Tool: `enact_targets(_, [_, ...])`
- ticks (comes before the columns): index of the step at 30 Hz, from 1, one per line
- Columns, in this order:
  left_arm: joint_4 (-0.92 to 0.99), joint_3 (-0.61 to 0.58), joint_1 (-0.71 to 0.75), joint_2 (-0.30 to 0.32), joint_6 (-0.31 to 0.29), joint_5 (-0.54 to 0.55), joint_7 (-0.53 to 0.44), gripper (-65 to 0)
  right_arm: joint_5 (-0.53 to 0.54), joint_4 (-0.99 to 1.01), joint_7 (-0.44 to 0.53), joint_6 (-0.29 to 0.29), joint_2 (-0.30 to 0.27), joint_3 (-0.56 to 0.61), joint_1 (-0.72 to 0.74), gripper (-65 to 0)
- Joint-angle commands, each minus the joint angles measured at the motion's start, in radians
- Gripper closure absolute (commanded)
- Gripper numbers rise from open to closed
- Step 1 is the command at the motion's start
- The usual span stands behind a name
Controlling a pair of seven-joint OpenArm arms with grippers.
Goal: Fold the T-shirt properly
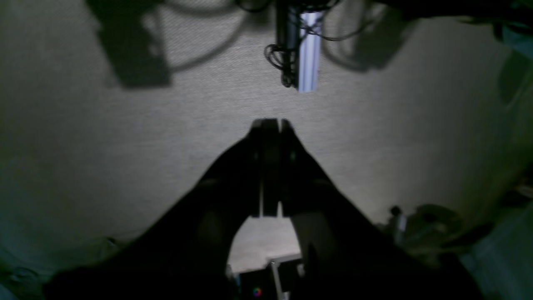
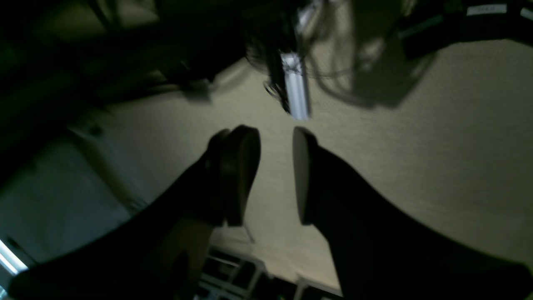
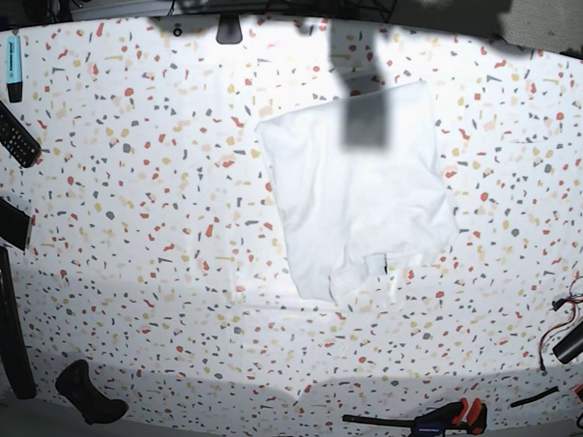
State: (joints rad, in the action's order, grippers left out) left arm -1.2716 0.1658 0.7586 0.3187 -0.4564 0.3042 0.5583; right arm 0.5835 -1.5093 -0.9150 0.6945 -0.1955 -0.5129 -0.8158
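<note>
Just right of centre on the speckled table [image 3: 126, 231], the T-shirt [image 3: 355, 202] lies folded into a compact slab, apparently finished. Both arms point away from it: left gripper [image 1: 270, 125] fingers pressed together, right gripper [image 2: 275, 141] fingers spread, empty.

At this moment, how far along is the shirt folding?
Mostly done: the T-shirt lies as a compact folded rectangle on the table, though its near edge looks uneven. Neither gripper holds cloth: the left gripper is shut on nothing, the right gripper open. Possibly only tidying remains.
</note>
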Motion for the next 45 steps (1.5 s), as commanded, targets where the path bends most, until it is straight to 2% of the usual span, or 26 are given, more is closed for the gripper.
enact_targets(1, [0.037, -0.001, -0.002, 0.011, -0.008, -0.013, -0.045, 0.0, -0.027, 0.034, 0.034, 0.004, -0.031, 0.026, -0.008, -19.0])
enact_targets(6, [0.256, -0.004, -0.108, 0.005, -0.009, -0.106, -0.325, 0.0, -0.182, 0.312, 0.143, 0.004, -0.144, 0.224, 0.098, -19.0])
enact_targets(10, [0.417, -0.004, -0.207, -0.008, -0.008, -0.193, -0.51, 0.0, -0.267, 0.533, 0.29, 0.004, -0.189, 0.36, 0.235, -19.0])
enact_targets(12, [0.52, -0.004, -0.263, -0.014, -0.006, -0.203, -0.551, 0.0, -0.332, 0.633, 0.36, 0.004, -0.19, 0.415, 0.304, -19.0])
enact_targets(14, [0.629, -0.004, -0.321, -0.021, -0.003, -0.203, -0.562, 0.0, -0.353, 0.724, 0.422, 0.004, -0.189, 0.473, 0.365, -19.0])
enact_targets(18, [0.81, -0.004, -0.405, -0.042, -0.003, -0.203, -0.61, 0.0, -0.344, 0.864, 0.593, -0.06, -0.183, 0.578, 0.452, -19.0])
enact_targets(22, [0.899, -0.004, -0.42, -0.107, 0.001, -0.208, -0.785, 0.0, -0.278, 0.959, 0.8, -0.06, -0.162, 0.616, 0.472, -19.0])
enact_targets(24, [0.912, -0.004, -0.42, -0.156, 0.039, -0.275, -0.837, 0.0, -0.32, 1.002, 0.905, -0.066, -0.144, 0.616, 0.472, -19.0])
enact_targets(27, [0.909, -0.004, -0.423, -0.218, 0.116, -0.415, -0.851, 0.0, -0.435, 1.048, 1.051, -0.085, -0.122, 0.616, 0.472, -19.0])
enact_targets(31, [0.883, -0.004, -0.423, -0.249, 0.128, -0.426, -0.839, 0.0, -0.5, 1.051, 1.042, -0.092, -0.095, 0.618, 0.472, -18.9])
enact_targets(39, [0.875, -0.004, -0.424, -0.252, 0.128, -0.427, -0.817, 0.0, -0.503, 1.051, 1.051, -0.093, -0.051, 0.625, 0.472, -18.9])
enact_targets(45, [0.869, -0.004, -0.427, -0.252, 0.128, -0.427, -0.813, 0.0, -0.506, 1.044, 1.062, -0.093, -0.054, 0.724, 0.472, -18.9])
